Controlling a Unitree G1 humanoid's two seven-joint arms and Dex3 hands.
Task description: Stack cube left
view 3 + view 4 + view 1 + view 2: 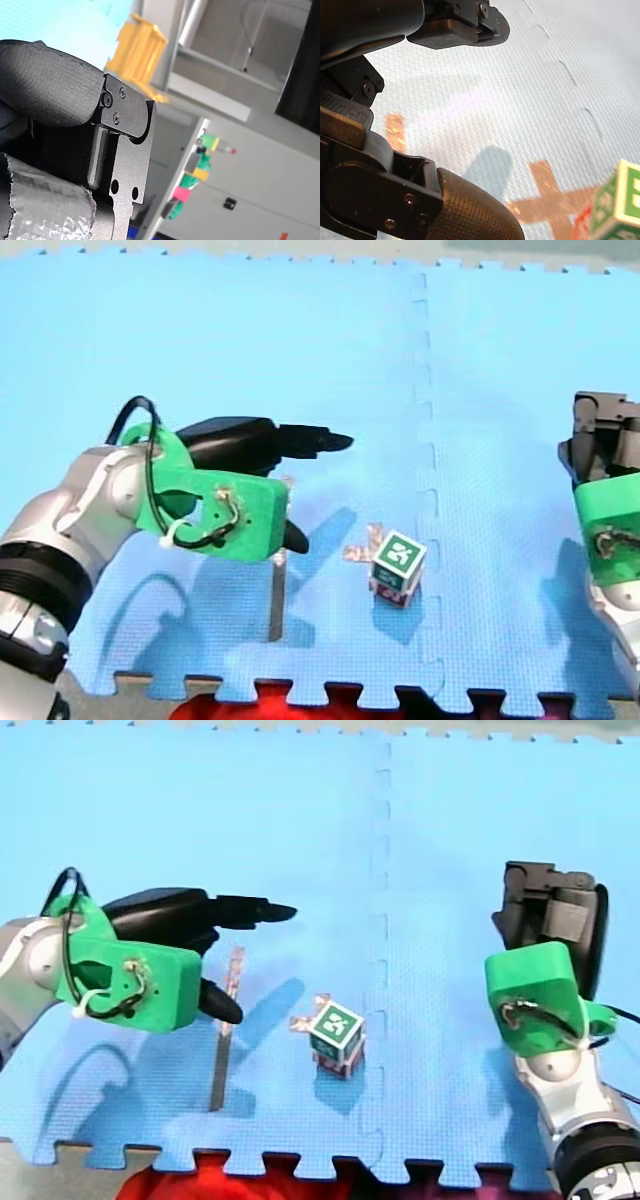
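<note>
The green cube (397, 556) sits lower centre on the blue mat (200, 330), seemingly atop a reddish block (338, 1066), so the left robot hand (252, 445) hovers left of it, empty and uncurled, while the right robot hand (550, 915), at the right edge, has a grip I cannot tell.

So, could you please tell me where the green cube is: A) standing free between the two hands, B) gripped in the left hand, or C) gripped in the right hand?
A: the green cube stands untouched, the left hand hovering beside it and the right hand far off on its other side.
</note>
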